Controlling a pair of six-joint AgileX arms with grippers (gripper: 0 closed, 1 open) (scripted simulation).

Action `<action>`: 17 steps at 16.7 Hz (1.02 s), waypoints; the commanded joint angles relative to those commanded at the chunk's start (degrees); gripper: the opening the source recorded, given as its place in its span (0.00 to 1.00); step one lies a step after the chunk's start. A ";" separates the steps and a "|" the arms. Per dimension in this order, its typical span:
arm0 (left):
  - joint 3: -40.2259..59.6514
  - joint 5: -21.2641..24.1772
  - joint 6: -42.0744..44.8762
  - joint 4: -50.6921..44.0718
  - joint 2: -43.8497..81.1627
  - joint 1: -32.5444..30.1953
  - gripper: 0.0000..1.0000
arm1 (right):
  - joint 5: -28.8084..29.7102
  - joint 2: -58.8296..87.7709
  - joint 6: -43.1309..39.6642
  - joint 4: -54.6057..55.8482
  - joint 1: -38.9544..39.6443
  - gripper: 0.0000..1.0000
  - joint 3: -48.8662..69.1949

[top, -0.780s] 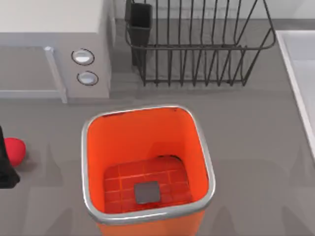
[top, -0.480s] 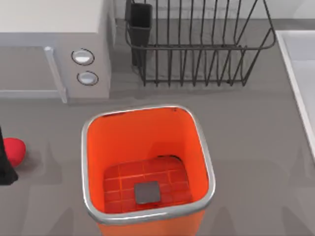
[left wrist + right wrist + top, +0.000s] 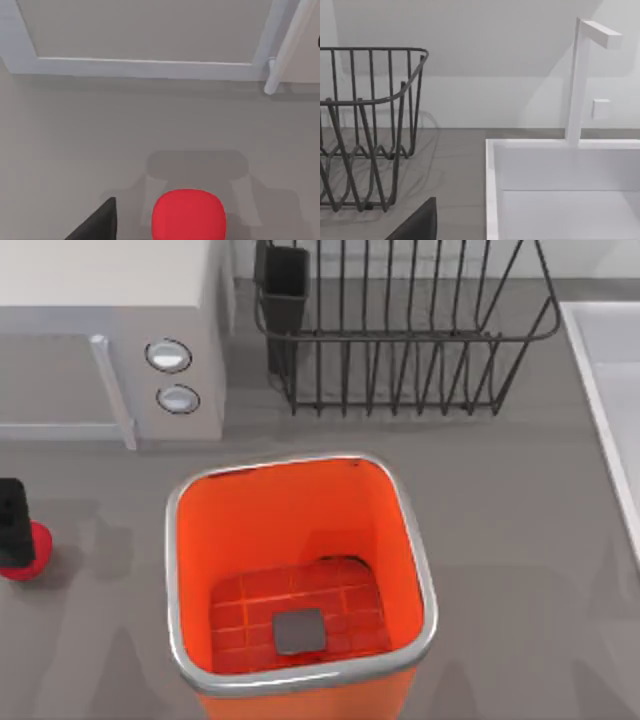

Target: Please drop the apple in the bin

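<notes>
One left end effector [image 3: 14,525] hangs seemingly over the apple [image 3: 30,552].

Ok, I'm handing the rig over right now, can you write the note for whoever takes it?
Left gripper: at the table's left edge, directly over the small red round apple; I can't tell whether it is open or shut.
Right arm: parked near the white sink and the black wire dish rack.
Apple: on the grey table, left of the large orange square bin and apart from it.
Done: approach to the apple.
Left: grasp, lift, carry over the bin, release.
</notes>
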 joint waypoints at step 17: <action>41.88 0.26 -1.27 -34.33 63.70 0.97 1.00 | 0.00 0.00 0.00 0.00 0.00 1.00 0.00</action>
